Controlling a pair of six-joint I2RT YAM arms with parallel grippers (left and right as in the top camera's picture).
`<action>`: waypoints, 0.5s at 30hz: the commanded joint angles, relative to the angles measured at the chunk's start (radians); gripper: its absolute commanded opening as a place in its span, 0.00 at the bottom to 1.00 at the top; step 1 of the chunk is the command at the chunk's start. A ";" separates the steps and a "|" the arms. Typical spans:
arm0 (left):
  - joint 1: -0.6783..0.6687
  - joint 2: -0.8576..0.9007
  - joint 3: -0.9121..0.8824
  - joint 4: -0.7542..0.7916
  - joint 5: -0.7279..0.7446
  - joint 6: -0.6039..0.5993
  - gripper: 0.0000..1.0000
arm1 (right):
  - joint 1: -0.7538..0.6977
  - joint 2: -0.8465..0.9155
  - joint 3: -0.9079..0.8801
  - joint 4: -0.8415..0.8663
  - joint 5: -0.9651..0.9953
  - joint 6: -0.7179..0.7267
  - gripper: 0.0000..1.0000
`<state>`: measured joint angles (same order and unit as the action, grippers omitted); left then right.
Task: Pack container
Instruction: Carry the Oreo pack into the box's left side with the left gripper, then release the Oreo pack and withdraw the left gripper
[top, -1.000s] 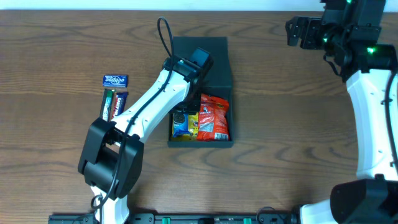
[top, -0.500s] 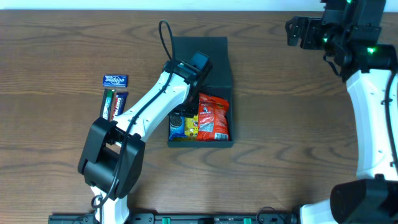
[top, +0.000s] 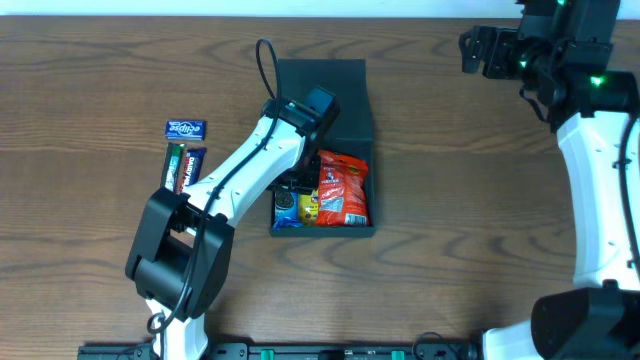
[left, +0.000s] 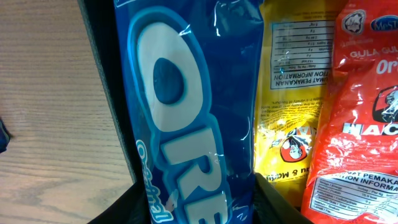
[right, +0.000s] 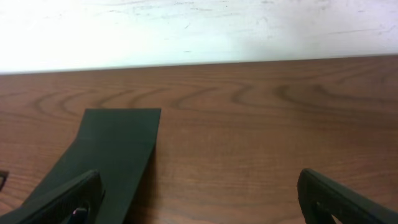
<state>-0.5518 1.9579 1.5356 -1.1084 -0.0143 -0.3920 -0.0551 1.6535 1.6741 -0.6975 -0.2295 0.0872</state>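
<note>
The dark container (top: 322, 231) lies open at the table's middle, its flap lid (top: 335, 85) folded back. Inside lie a red snack packet (top: 343, 188), a yellow packet (top: 309, 206) and a blue Oreo packet (top: 286, 207). My left gripper (top: 294, 186) reaches down into the container's left side. In the left wrist view its fingers (left: 199, 211) press both sides of the Oreo packet (left: 186, 106), beside the yellow packet (left: 289, 93) and the red packet (left: 360, 124). My right gripper (top: 470, 50) hangs open and empty at the far right; its wrist view (right: 199, 199) shows the lid (right: 112, 149).
A blue Eclipse gum pack (top: 185, 129) and two snack bars (top: 176, 167) (top: 194, 168) lie on the wooden table left of the container. The left arm stretches from the front edge across the container's left wall. Bare wood (left: 50, 93) lies just outside that wall.
My left gripper has shifted slightly down and toward the front inside the container, and the Oreo packet has moved with it. The right arm has not moved.
</note>
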 joint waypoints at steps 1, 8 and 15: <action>0.002 -0.006 -0.002 -0.009 0.006 0.002 0.44 | -0.003 -0.022 0.000 -0.002 -0.008 0.010 0.99; 0.003 -0.016 0.029 -0.006 0.004 0.011 0.66 | -0.003 -0.022 0.000 -0.002 -0.008 0.010 0.99; 0.003 -0.097 0.152 -0.006 -0.009 0.053 0.66 | -0.003 -0.022 0.000 -0.002 -0.008 0.010 0.99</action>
<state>-0.5518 1.9350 1.6211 -1.1107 -0.0010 -0.3691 -0.0551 1.6535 1.6741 -0.6979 -0.2298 0.0872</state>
